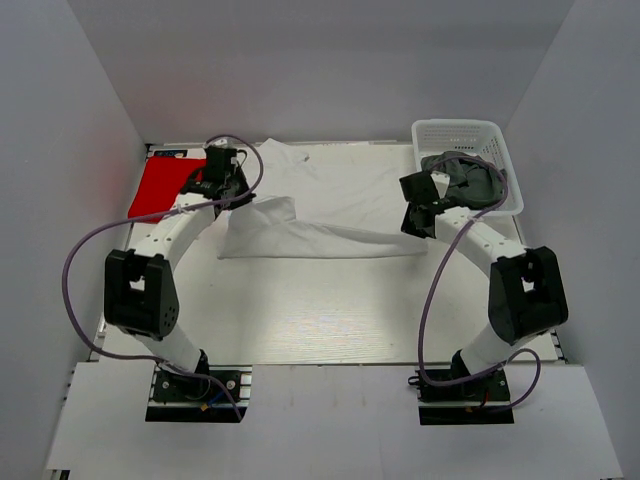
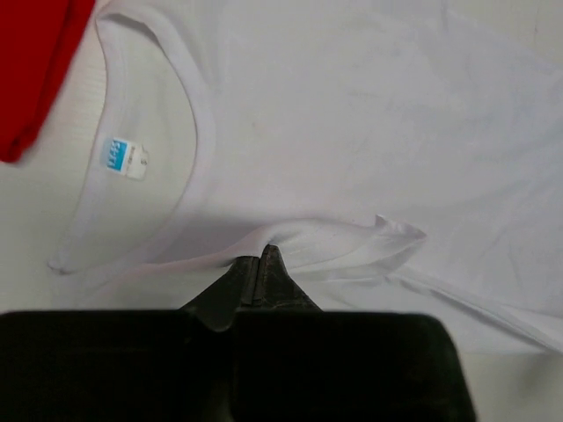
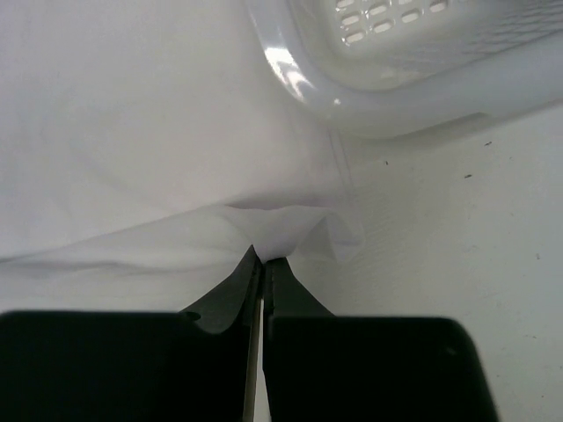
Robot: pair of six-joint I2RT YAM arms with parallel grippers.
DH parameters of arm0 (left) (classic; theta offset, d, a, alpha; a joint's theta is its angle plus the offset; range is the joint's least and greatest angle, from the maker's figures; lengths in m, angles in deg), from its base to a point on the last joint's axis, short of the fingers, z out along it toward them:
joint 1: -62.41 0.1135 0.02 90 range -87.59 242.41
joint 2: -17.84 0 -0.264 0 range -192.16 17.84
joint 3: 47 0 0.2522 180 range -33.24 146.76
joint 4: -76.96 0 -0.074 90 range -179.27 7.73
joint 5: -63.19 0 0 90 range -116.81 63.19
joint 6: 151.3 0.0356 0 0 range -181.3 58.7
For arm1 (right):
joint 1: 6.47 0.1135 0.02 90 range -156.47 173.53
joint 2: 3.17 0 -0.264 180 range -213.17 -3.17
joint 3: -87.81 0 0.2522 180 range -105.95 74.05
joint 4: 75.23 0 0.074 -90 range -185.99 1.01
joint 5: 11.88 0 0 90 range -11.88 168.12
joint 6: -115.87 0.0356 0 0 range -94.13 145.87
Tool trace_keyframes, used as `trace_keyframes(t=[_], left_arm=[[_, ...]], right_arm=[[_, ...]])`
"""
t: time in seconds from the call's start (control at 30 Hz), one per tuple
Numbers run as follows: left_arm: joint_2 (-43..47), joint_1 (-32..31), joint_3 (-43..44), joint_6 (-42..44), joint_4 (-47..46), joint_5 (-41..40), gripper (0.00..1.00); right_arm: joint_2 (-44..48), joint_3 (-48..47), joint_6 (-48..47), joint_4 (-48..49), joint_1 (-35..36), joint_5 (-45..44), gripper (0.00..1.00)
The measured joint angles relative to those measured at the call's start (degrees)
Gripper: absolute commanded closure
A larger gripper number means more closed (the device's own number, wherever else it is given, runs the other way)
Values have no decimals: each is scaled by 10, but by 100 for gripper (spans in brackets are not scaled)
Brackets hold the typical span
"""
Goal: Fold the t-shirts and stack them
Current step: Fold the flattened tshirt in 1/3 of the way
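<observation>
White t-shirt (image 1: 330, 200) cloth is in the grip of both claws. The left arm rises from its base to a bulky elbow, and its forearm then reaches forward to the far left part of the tabletop (image 1: 330, 320). The left claw (image 1: 240, 197) is raised well above the tabletop there. In the left wrist view, the left claw (image 2: 259, 259) has its fingers pressed together on a small raised fold of the soft white short-sleeved shirt (image 2: 369, 105). The fold is near the rounded neckline. A small blue and white label (image 2: 123, 158) sits inside the collar. Just beside the collar, at the upper left, lies the edge of the bright red t-shirt (image 2: 35, 61).

The right arm bends at its elbow on the right and slants forward and inward. The right claw (image 1: 416, 222) is at the white t-shirt's right end. Its wrist view shows the right claw (image 3: 264, 257) closed tight on a puckered pinch of white cloth (image 3: 132, 114). The pinch is just beside the rim of the white plastic lattice basket (image 3: 396, 97).

From above, the white t-shirt spreads over the far middle of the tabletop, and its near edge runs between the two claws. The red t-shirt (image 1: 160, 185) lies flat at the far left. The dark grey t-shirt (image 1: 470, 180) is bunched inside the basket (image 1: 455, 127) at the far right.
</observation>
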Motion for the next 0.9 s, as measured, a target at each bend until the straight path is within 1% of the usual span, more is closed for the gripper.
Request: trace_keyframes(t=[0.17,0.23,0.27,0.3,0.33,0.37,0.4,0.43,0.47,0.5,0.53,0.57,0.73,0.83,0.9], left_arm=[[-61,0,51,35,-16,-16,100],[-84,0,66,46,-22,-22,100],[-99,0,78,51,-22,-26,100],[-115,0,92,56,-22,-31,98],[-132,0,108,59,-21,-35,88],[-151,0,128,65,-18,-42,74],[-168,0,147,70,-17,-49,43],[-186,0,169,76,-11,-56,29],[-202,0,187,81,-5,-63,18],[-214,0,203,83,0,-71,3],[-223,0,216,85,6,-79,0],[-229,0,223,85,13,-84,0],[-216,1,214,76,32,-89,0],[-165,0,136,68,14,-72,0],[-131,-2,81,61,10,-54,0]], right_arm=[[-35,-26,0,-9,-11,-12,100],[-48,-34,1,-11,-14,-19,98],[-57,-41,2,-12,-15,-23,88],[-64,-47,4,-12,-15,-24,80],[-71,-53,6,-12,-15,-27,73],[-76,-59,5,-12,-15,-30,55],[-78,-64,8,-12,-15,-32,47],[-79,-66,7,-12,-15,-33,41],[-79,-69,6,-12,-15,-34,29],[-79,-70,7,-12,-15,-35,17],[-79,-71,6,-12,-15,-36,14],[-78,-71,4,-13,-15,-35,10],[-54,-58,-9,-4,-10,-16,10],[-16,-22,-17,22,1,11,10],[-7,-7,-21,38,10,33,10]])
